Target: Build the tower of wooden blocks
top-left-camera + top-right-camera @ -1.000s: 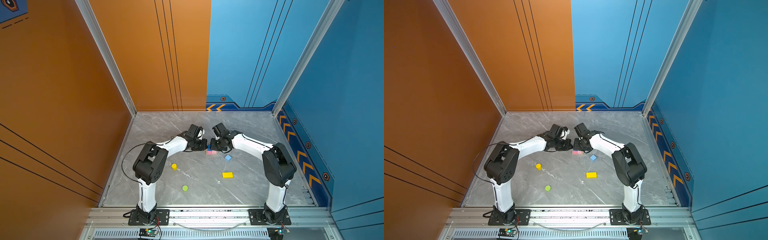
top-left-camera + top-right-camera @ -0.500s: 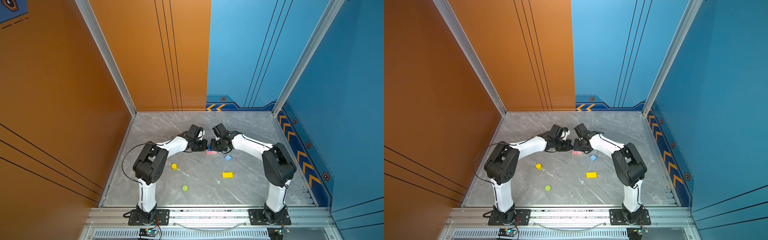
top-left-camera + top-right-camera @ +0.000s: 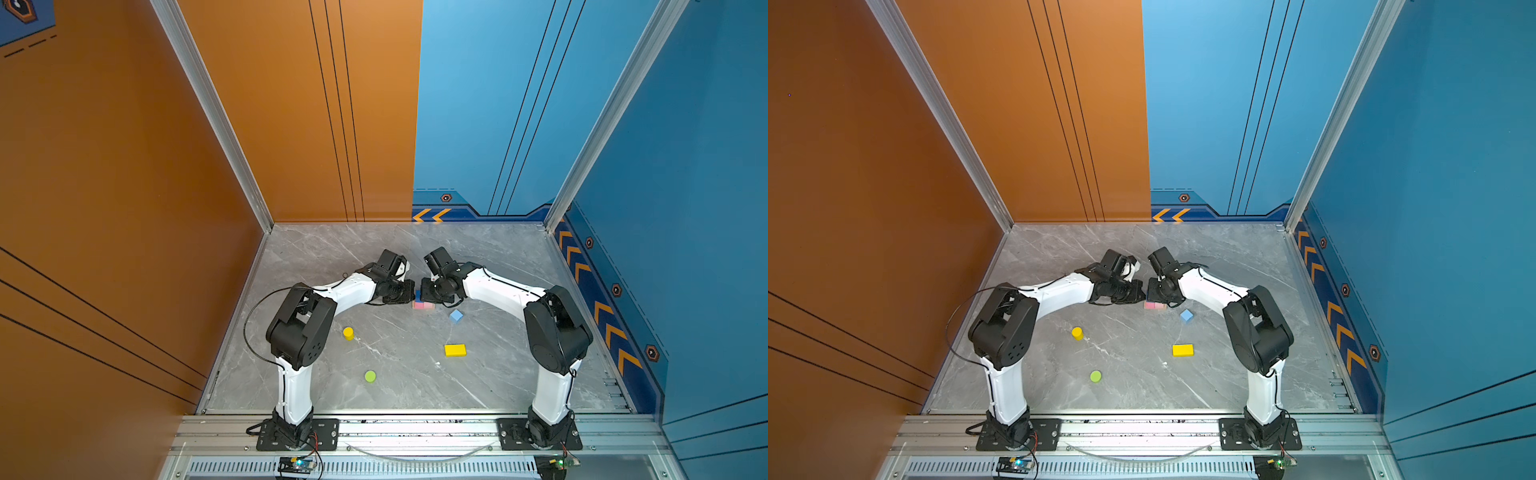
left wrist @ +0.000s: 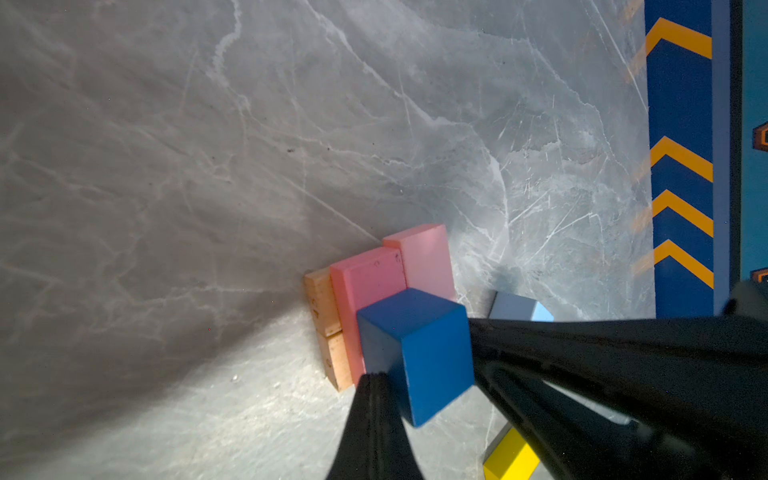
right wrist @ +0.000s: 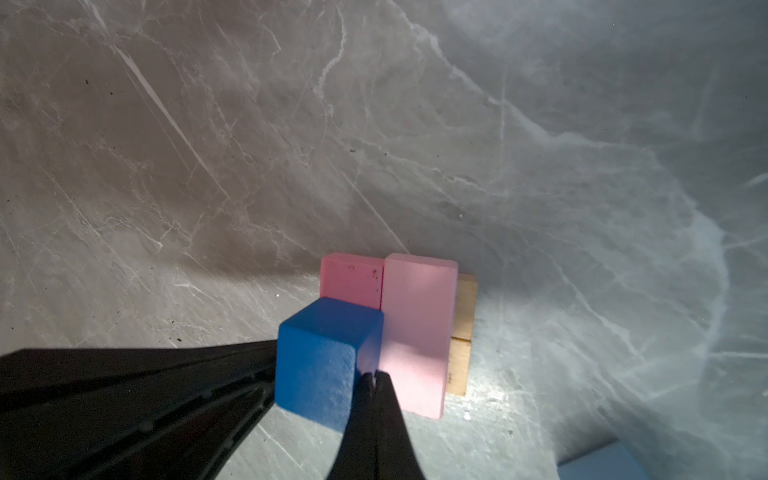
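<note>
Atop counter [image 3: 415, 395], both top views: looks half built, dark-blue cube [image 3: 417, 296] on pink bars [image 3: 424, 306]; light-blue cube [image 3: 456, 316], yellow brick [image 3: 455, 350], yellow cylinder [image 3: 348, 333], lime-green cylinder [image 3: 370, 376] loose. Left wrist: left claw [image 4: 376, 376] pinched closed, empty, against cube. Right wrist: right claw [image 5: 374, 376] closed, empty, opposite side.

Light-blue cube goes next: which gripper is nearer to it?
Right. The right gripper is at the dark-blue cube's side facing the light-blue cube; the left gripper is at the dark-blue cube's opposite side, farther away.
</note>
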